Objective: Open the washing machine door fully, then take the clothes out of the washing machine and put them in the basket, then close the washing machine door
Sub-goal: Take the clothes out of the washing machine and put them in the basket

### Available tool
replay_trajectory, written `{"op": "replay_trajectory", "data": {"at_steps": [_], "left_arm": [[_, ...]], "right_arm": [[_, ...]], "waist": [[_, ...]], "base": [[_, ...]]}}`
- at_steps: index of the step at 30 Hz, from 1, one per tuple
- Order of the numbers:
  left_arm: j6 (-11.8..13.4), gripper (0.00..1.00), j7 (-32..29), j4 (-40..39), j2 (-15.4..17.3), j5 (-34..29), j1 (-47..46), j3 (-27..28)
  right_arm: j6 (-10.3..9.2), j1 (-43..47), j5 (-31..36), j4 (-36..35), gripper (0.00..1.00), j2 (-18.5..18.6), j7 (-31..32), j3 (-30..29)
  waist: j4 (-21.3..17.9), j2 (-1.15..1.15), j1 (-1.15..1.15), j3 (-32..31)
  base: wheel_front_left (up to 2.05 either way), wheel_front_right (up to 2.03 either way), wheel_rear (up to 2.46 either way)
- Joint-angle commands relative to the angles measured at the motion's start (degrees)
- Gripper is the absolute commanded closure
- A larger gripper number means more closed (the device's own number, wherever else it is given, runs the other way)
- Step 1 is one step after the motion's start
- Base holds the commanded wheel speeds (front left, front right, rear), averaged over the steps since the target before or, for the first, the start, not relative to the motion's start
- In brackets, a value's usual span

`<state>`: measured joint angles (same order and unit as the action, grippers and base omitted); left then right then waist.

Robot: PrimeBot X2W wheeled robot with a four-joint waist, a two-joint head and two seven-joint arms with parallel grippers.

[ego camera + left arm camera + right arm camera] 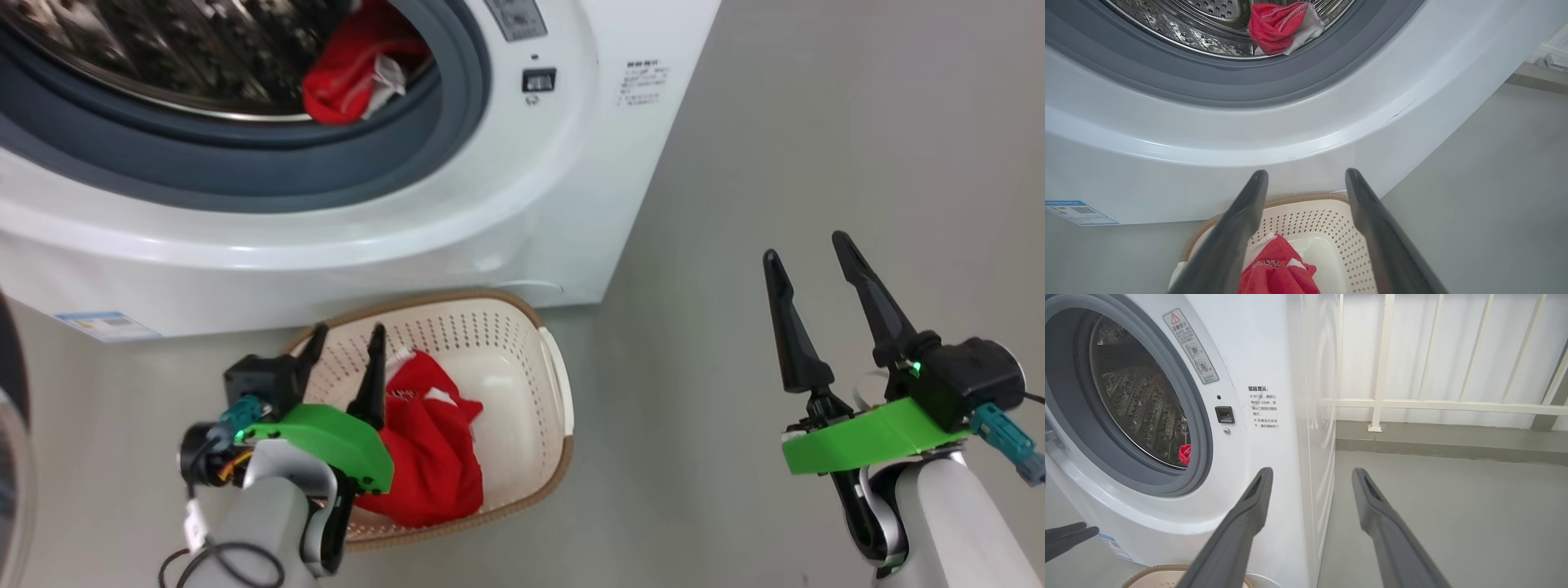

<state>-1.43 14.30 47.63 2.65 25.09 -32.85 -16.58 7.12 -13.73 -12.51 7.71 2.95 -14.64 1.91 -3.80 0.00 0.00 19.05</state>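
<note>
The washing machine (pixel 506 204) stands with its mouth uncovered; a strip of the washing machine door (pixel 8 384) shows at the far left edge. One piece of red and white clothes (pixel 347 77) lies at the front of the steel drum (pixel 1280 26) (pixel 1184 454). The cream basket (pixel 514 351) sits on the floor against the machine's front, with another red garment (pixel 429 449) (pixel 1278 273) lying in it. My left gripper (pixel 348 331) (pixel 1306 173) hangs open just above the basket, holding nothing. My right gripper (pixel 807 247) (pixel 1311 472) is open and empty over bare floor, right of the machine.
Grey floor (pixel 816 122) stretches to the right of the machine. A white railing (pixel 1380 375) and a low kerb stand behind that floor. A blue label (pixel 1079 212) sits low on the machine's front. The basket's rim (pixel 1155 571) shows to the left of my right gripper.
</note>
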Motion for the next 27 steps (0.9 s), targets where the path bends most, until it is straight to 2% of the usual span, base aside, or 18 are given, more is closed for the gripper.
{"op": "replay_trajectory", "data": {"at_steps": [1, 7, 12, 27], "left_arm": [[1.18, 0.00, 0.69, -6.66, 1.77, -2.64, 2.88, 3.33], [1.14, 0.00, 0.69, -21.56, 1.84, -7.50, 9.84, 9.83], [1.41, 0.00, 0.69, -27.89, 1.89, -11.36, 13.47, 12.44], [-1.49, 0.00, 0.70, -33.58, 1.22, -13.06, 22.26, 17.33]], "right_arm": [[0.36, 0.76, 0.54, -1.45, 0.00, -0.07, -0.36, 0.76], [0.36, 1.88, -0.35, -1.24, 0.00, -0.07, -0.36, 0.64], [0.36, 3.09, -0.56, -1.16, 0.00, -0.07, -0.36, -0.35], [0.36, 7.69, 1.25, -1.50, 0.00, -0.07, -0.36, -3.37]], "waist": [[1.73, 0.00, 0.00, -3.13], [1.74, 0.00, 0.00, -6.44], [1.87, 0.00, 0.00, -8.60], [2.59, 0.00, 0.00, -15.05]], "base": [[0.00, 0.00, 0.00], [0.00, 0.00, 0.00], [0.00, 0.00, 0.00], [0.00, 0.00, 0.00]]}}
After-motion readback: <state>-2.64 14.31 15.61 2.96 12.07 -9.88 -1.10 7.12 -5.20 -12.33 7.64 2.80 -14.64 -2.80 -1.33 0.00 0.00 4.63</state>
